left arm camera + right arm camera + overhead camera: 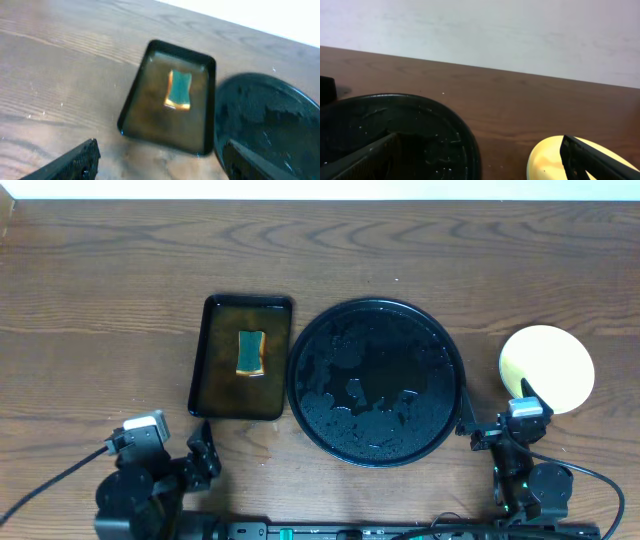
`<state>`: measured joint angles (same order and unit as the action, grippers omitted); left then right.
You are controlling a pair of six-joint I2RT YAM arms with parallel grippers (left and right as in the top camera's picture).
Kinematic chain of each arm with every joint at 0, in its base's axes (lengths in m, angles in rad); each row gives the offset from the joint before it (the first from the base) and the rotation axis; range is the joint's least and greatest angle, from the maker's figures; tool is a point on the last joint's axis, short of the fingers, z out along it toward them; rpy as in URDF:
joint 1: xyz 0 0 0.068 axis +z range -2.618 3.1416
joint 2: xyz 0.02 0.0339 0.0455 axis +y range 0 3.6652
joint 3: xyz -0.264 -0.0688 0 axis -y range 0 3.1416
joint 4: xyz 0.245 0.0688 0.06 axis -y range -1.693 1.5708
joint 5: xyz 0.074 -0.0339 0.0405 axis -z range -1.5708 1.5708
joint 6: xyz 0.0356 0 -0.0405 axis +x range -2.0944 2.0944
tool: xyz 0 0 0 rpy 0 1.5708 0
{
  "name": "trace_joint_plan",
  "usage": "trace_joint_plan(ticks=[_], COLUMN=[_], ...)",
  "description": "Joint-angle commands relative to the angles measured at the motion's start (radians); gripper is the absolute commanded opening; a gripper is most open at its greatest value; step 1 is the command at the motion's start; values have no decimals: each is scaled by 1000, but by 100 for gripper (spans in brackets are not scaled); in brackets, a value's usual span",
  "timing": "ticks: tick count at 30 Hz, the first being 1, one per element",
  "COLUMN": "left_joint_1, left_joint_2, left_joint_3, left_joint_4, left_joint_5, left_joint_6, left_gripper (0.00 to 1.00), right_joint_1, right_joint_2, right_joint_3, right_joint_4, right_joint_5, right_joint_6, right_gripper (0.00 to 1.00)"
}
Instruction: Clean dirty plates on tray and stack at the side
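Note:
The large round black tray (375,380) sits at the table's centre, wet with water drops and holding no plates. It also shows in the left wrist view (270,115) and the right wrist view (420,130). A pale yellow plate (547,368) lies on the table to the right of the tray, also in the right wrist view (550,160). No pale blue plate shows. My left gripper (203,455) (160,162) is open and empty near the front edge. My right gripper (495,408) (480,155) is open and empty, between the tray's rim and the yellow plate.
A smaller rectangular black tray (215,370) (145,115) stands left of the round tray, holding brownish water and a green and yellow sponge (251,352) (179,90). The table is dark wood, with a white wall behind.

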<state>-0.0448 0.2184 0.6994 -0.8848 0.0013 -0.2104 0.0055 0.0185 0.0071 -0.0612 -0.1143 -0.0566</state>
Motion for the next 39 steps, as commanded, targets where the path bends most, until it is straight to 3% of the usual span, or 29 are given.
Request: trace_joint_plan(ticks=[1, 9, 14, 19, 39], left_joint_1=[42, 58, 58, 58, 58], left_joint_2=[-93, -216, -217, -216, -193], left_joint_3=[-173, -554, -687, -695, -695], left_joint_4=[140, 693, 951, 819, 814], left_joint_5=[6, 13, 13, 13, 13], left_joint_6=[15, 18, 107, 109, 109], left_gripper=[79, 79, 79, 79, 79], right_joint_1=[9, 9, 9, 9, 9], right_joint_2=[-4, -4, -4, -4, -4], right_joint_3=[-1, -1, -1, -1, -1], right_joint_4=[-3, -3, -3, -3, -3], right_joint_5=[5, 5, 5, 5, 5], right_joint_6=[-12, -12, -12, -12, -12], right_gripper=[99, 99, 99, 99, 99])
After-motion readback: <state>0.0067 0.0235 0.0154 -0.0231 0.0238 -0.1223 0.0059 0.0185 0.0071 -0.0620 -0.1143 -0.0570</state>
